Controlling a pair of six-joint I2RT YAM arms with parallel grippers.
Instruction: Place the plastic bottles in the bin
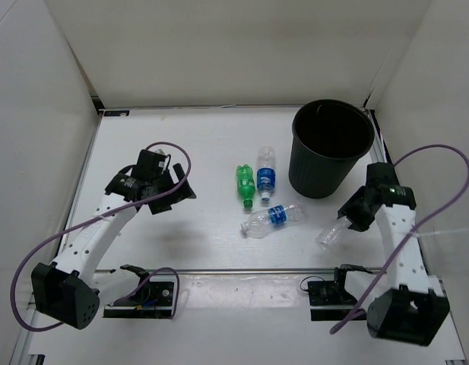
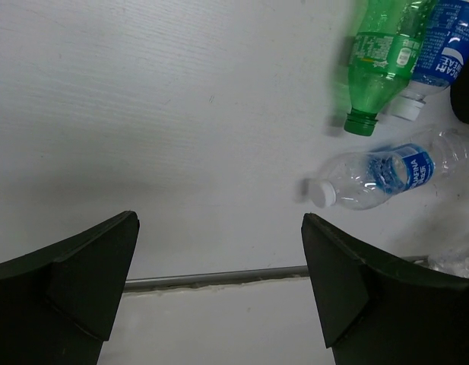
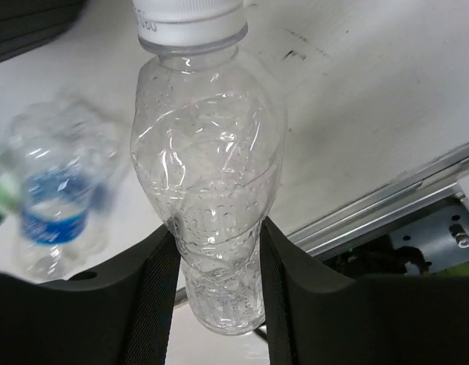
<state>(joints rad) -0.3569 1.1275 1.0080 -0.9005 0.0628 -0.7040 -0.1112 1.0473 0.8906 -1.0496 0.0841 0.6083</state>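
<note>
On the bench [image 1: 196,152], three bottles [image 1: 274,218] lie outside the bin [image 1: 329,163], none binned yet; the right gripper [image 3: 215,251] jaws pinch a fourth clear bottle [image 3: 211,175], and the left gripper [image 2: 219,281] jaws gape empty.

The left arm [image 1: 105,224] reaches forward and bends inward. Its wrist seems tilted down, and the left gripper [image 2: 219,224] is spread wide with nothing between its fingers. The right arm [image 1: 405,243] leans forward with its wrist turned inward. The right gripper [image 3: 217,251] is clamped on the lower body of a clear bottle [image 3: 207,144].
</note>
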